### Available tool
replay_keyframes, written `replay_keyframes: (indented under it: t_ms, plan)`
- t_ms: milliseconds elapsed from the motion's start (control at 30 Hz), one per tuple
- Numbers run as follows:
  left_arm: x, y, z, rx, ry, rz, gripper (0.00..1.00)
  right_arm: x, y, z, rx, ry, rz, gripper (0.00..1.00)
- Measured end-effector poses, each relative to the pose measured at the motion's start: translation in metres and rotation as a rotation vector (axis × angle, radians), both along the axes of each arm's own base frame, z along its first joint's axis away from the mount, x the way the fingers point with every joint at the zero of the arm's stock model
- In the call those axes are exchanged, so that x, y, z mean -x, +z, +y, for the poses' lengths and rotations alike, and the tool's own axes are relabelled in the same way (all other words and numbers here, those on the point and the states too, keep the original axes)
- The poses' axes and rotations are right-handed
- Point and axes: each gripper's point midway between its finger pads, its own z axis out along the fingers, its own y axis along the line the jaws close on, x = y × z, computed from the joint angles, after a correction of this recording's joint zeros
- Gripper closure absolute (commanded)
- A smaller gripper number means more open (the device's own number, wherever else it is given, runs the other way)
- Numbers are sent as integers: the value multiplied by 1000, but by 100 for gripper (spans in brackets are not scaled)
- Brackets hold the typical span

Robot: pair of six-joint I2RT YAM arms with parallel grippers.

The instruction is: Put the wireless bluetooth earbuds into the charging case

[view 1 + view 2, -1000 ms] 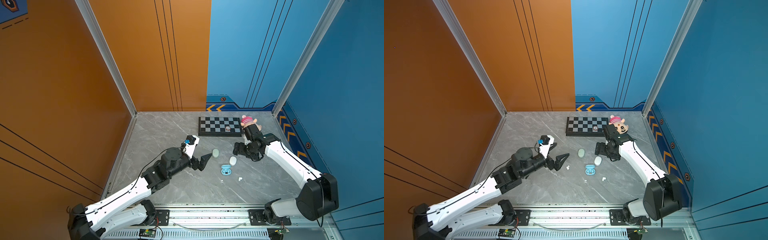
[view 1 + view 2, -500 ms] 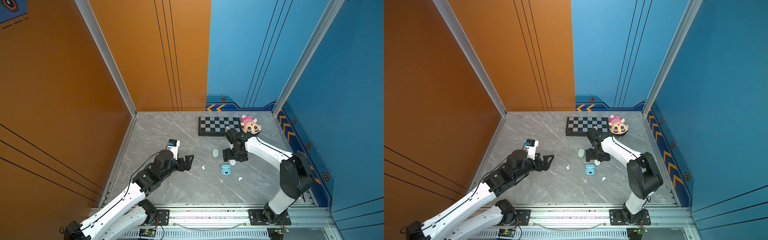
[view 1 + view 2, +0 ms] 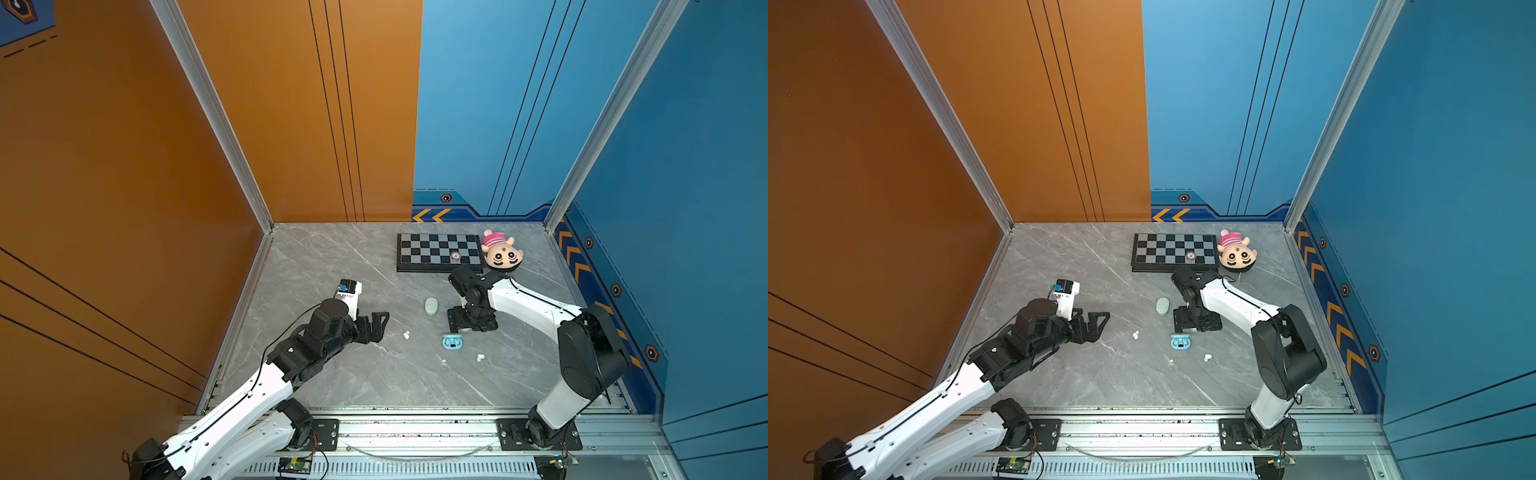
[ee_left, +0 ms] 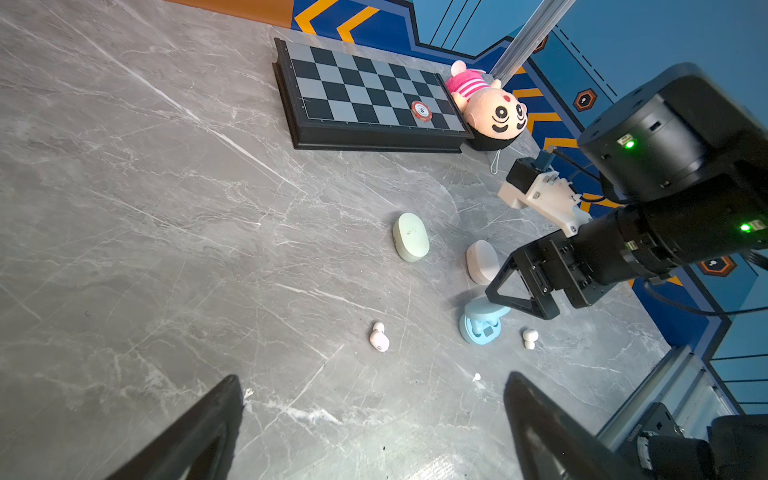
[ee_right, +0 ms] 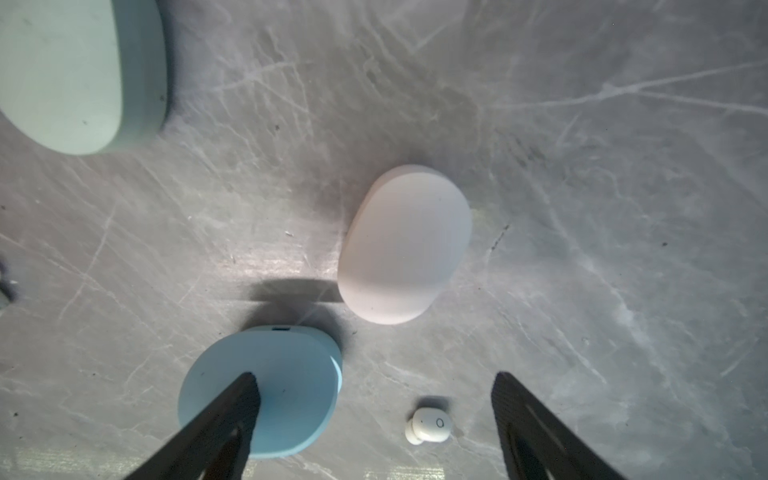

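Note:
A pale blue charging case [image 3: 452, 343] [image 3: 1180, 342] lies open mid-table, with pale blue earbuds seated in it [image 4: 482, 328]. One white earbud [image 3: 406, 334] [image 4: 379, 337] lies to its left, another [image 3: 480, 357] [image 5: 428, 428] to its right. A closed white case [image 5: 405, 245] [image 4: 481, 262] and a closed mint case [image 3: 431, 306] [image 5: 79, 70] lie behind. My right gripper [image 3: 471, 326] [image 5: 372, 386] points down, open and empty, over the white case and the blue lid [image 5: 291, 374]. My left gripper [image 3: 380, 328] [image 4: 374, 390] hovers open and empty left of the earbuds.
A chessboard [image 3: 438, 253] with a red chip [image 3: 456, 256] lies at the back, and a plush doll head [image 3: 500, 253] sits beside it. Orange and blue walls enclose the marble table [image 3: 332, 257]. A tiny white fleck [image 4: 476, 377] lies near the blue case.
My left gripper has drawn back to the left, away from the cases. The right gripper has moved lower and now points down over the white and blue cases.

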Motion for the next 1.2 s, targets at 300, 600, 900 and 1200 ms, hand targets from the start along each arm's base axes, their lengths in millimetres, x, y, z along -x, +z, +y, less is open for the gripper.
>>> replay_keyframes:
  t_ms: [300,600,900,1200]
  plan:
    - [1,11,4,35,16,-23,2,9,6,4,-14,23,-10,11]
    - [4,10,6,43,19,-27,2,-6,11,-3,-67,-55,-12,26]
    - [3,12,8,46,25,-31,2,-29,-6,6,-106,-116,20,35]
    - [2,12,9,46,30,-32,2,-32,-18,7,-93,-143,45,34]
